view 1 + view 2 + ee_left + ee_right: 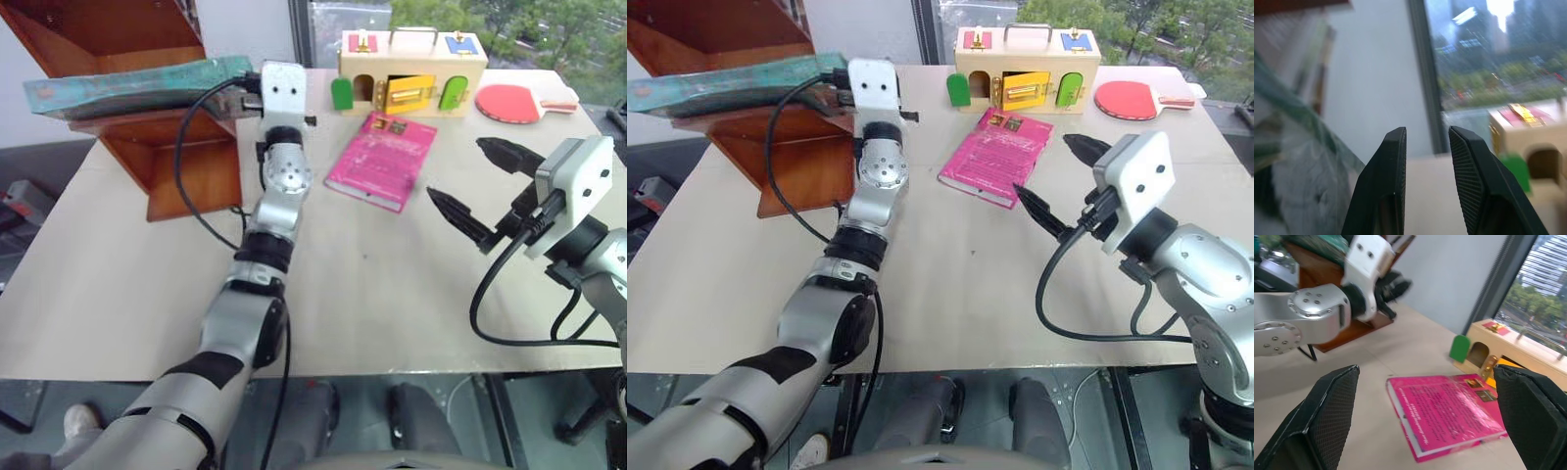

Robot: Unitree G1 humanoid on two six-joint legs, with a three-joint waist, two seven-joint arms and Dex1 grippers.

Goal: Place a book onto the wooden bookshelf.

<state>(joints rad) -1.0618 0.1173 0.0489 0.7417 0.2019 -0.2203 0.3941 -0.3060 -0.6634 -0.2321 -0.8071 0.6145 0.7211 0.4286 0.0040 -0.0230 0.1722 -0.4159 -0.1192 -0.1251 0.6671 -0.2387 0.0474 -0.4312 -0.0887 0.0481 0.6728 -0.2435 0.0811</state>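
On the lower shelf of the wooden bookshelf (176,162), at the table's (118,294) far left corner, the book (127,88) lies flat, its teal cover up and one end jutting past the shelf's edge toward the middle of the table. The left arm reaches forward and up from the near edge, forearm nearly straight, and the left gripper (247,90) sits right at that jutting end; from the head views the wrist housing hides its fingers, so contact with the book is hard to judge. The left wrist view settles the jaws: the two black fingers (1386,191) stand close together with a narrow gap and nothing between them, the blurred green book lying off to one side. The right arm is bent at the near right, its right gripper (490,191) aimed across the table with jaws spread wide and empty. The right wrist view looks between those fingers onto the pink book (1447,411) lying flat on the table, just in front of the pale wooden box (411,73) with coloured doors. A red paddle (519,101) lies beside that box.
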